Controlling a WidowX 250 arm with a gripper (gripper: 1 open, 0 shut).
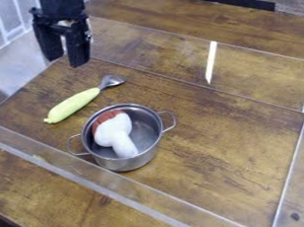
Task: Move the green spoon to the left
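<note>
One green spoon [72, 106], left of frame, looks light, stiff, perhaps slick; grip mid-handle. Upper left, the tool [70, 63] appears empty, its opening unclear.

- looking from where?
- from above, well over the wooden table [229, 129], tilted down at a slant.
- facing which way?
- across the tabletop, toward the robot arm [61, 14] at the upper left.
- how near?
- far enough back to take in the whole pot [121, 138] and much bare wood.
- shared with another view?
- just one view here, so nothing to share.
</note>
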